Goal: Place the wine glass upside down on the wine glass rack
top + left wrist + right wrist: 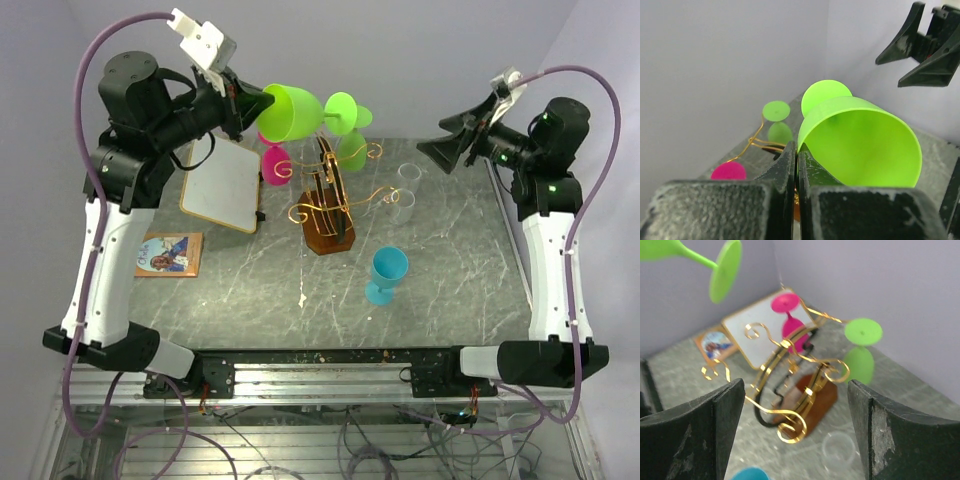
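Six glasses in all: two green, namely the lime-green wine glass (290, 112) and a second green glass (352, 152); one pink glass (273, 165); one blue glass (386, 272); two clear glasses (401, 205). One wine glass rack (325, 235), one white board (222, 185), one picture card (168, 253), two tools: left tool (265, 100), right tool (432, 140).

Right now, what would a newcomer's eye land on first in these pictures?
The lime-green wine glass stands out first, held on its side high over the back left of the table, its rim pinched in the shut left claw. Mid-table stands the gold wire rack, with a pink glass and a second green glass hanging upside down. The right claw hangs open and empty at the right.
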Controlling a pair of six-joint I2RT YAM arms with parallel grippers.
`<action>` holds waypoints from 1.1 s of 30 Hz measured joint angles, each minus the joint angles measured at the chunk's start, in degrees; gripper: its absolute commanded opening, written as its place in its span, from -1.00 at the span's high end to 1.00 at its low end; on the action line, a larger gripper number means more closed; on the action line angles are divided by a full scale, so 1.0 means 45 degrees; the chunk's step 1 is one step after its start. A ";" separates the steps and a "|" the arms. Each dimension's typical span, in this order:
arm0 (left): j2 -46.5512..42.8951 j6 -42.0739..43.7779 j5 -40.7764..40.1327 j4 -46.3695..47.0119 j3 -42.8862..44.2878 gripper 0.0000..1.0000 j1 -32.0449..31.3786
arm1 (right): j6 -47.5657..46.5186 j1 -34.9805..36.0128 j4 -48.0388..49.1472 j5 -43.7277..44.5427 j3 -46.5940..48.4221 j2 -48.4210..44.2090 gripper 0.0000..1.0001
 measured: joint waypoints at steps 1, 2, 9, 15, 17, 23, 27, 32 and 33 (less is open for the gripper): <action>0.0136 -0.0398 0.0044 0.0257 0.0000 0.86 0.0000 | 0.0685 0.0063 0.0573 -0.0131 0.0000 0.0102 -0.63; 0.0248 -0.0719 0.0083 0.0476 -0.0005 0.86 0.0000 | 0.1389 0.0175 0.1122 -0.0243 0.0015 0.0233 -0.61; 0.0724 -0.2356 0.0413 0.1817 -0.0364 0.86 0.0000 | 0.4119 0.1889 0.3041 -0.0219 0.0563 0.1224 -0.50; 0.0976 -0.2701 0.0515 0.2205 -0.0423 0.86 0.0000 | 0.4838 0.2992 0.3487 0.0141 0.0918 0.1841 -0.38; 0.0981 -0.2764 0.0588 0.2302 -0.0500 0.86 0.0000 | 0.4935 0.3240 0.3483 0.0267 0.1098 0.2084 -0.33; 0.0981 -0.2900 0.0690 0.2482 -0.0772 0.86 0.0000 | 0.5149 0.3662 0.3517 0.0495 0.1525 0.2754 -0.16; 0.0986 -0.2900 0.0690 0.2487 -0.0831 0.86 0.0000 | 0.5294 0.3837 0.3521 0.0695 0.1685 0.2987 0.04; 0.0986 -0.2875 0.0690 0.2584 -0.0937 0.86 -0.0024 | 0.5285 0.4129 0.3487 0.1030 0.1787 0.3031 0.39; 0.0986 -0.2846 0.0690 0.2579 -0.0976 0.86 -0.0024 | 0.5289 0.4158 0.3478 0.1107 0.1817 0.3041 0.45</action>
